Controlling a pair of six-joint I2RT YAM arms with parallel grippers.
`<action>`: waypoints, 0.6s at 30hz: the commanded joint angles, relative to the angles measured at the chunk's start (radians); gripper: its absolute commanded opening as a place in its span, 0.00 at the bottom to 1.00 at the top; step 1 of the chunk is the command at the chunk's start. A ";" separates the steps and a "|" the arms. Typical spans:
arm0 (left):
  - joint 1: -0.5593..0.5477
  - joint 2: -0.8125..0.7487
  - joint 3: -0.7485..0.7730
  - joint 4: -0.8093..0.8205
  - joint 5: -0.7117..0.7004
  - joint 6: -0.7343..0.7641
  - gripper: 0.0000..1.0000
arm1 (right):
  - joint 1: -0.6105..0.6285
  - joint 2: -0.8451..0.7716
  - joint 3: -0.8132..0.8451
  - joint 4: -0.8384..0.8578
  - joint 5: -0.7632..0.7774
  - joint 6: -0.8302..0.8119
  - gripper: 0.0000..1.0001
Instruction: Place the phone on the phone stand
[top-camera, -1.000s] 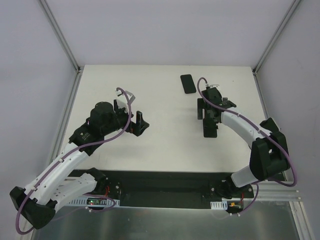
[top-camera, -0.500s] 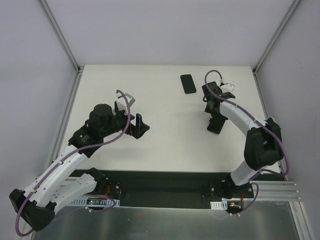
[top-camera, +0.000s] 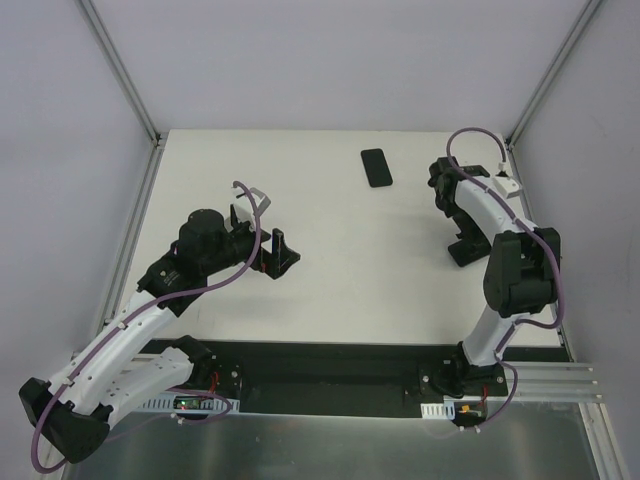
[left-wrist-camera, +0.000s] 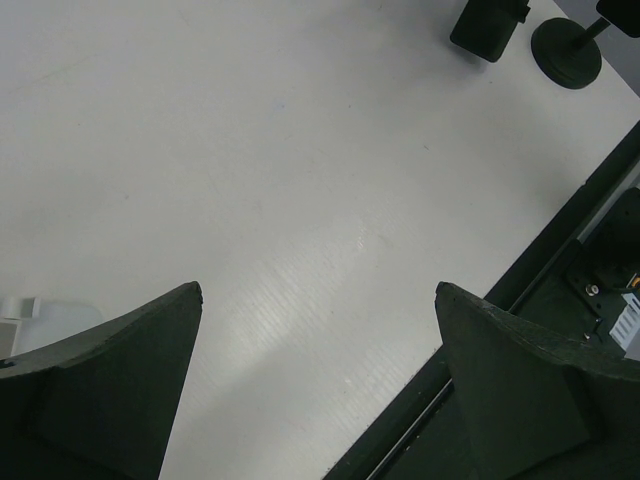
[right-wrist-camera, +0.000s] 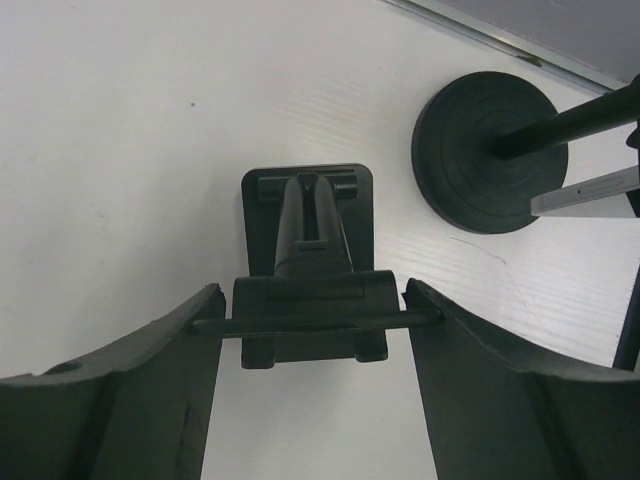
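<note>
The flat black rectangular phone (top-camera: 376, 167) lies on the white table (top-camera: 340, 290) in its far part, a little right of the middle, with nothing touching it. The small black phone stand (right-wrist-camera: 308, 215), a thin plate on a short narrow foot, is on the right side of the table, nearer than the phone and well apart from it. The right pincer (right-wrist-camera: 312, 300) holds it. In the right wrist view the plate shows edge-on as a thin bar reaching from one dark finger to the other, with both fingers pressed against its side edges and the foot pointing away over the table. Whether the foot rests on the table or hangs just above it cannot be told. Just right of the stand stands a round black disc base (right-wrist-camera: 460, 180) carrying a thin rod. The left pincer (left-wrist-camera: 318, 290) hovers over bare table on the left side, its fingers spread wide with nothing between them.
</note>
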 joint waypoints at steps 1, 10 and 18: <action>0.008 0.003 -0.004 0.046 0.025 -0.011 0.99 | -0.056 -0.072 -0.069 0.134 0.003 -0.079 0.01; 0.011 0.013 -0.004 0.048 0.031 -0.013 0.99 | -0.133 -0.064 -0.120 0.335 -0.094 -0.244 0.01; 0.020 0.013 -0.005 0.048 0.034 -0.013 0.99 | -0.143 -0.017 -0.109 0.323 -0.099 -0.239 0.44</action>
